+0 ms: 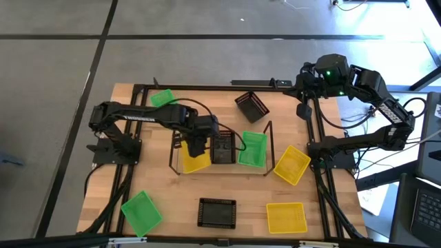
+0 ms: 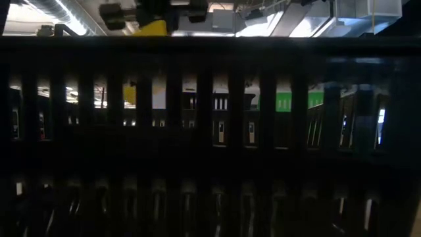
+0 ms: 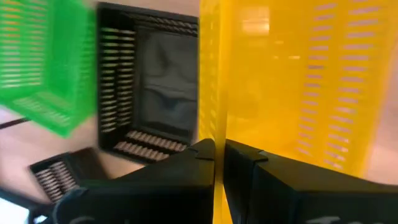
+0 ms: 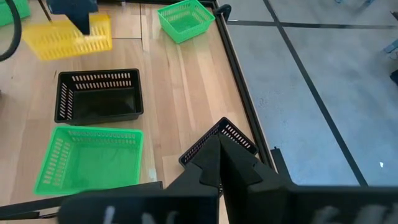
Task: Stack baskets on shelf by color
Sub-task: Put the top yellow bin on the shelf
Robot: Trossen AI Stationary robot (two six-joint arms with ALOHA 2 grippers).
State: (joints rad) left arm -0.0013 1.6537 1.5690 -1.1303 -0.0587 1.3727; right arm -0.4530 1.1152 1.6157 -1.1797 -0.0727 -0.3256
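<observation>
Looking at the left gripper (image 3: 219, 155) clamped tight on one thin side wall of a yellow basket (image 1: 195, 160), fingers fully closed on the plastic. Hanging that basket over the left end of the shelf (image 1: 219, 167); not managing to tell whether it's touching the board yet.

Guessing at handling: being light, hollow, perforated plastic, so weighing next to nothing but flexing at the rim and swinging from a one-wall pinch. Looking a bit slick too. Taking hold mid-wall on a long side, fingers straddling the rim, and avoiding corners. Not worrying about breakage, just about tilt when nesting one into another.

Seeing the right gripper (image 1: 303, 109) parked off the shelf's far right corner, fingers closed on nothing, sitting over a tilted black basket (image 1: 251, 107).

Counting now, nine baskets in all:
- yellow, three: the held one, one just off the shelf's right end (image 1: 291, 164), one nearer than the shelf toward the right (image 1: 286, 217)
- black, three: one in the shelf's middle (image 1: 222, 147), the tilted one beyond the shelf, one nearer than the shelf (image 1: 217, 212)
- green, three: one on the shelf's right part (image 1: 253, 149), one beyond the shelf's left end (image 1: 163, 98), one nearer than the shelf toward the left (image 1: 141, 211)

Judging no stack started in any colour yet.
</observation>
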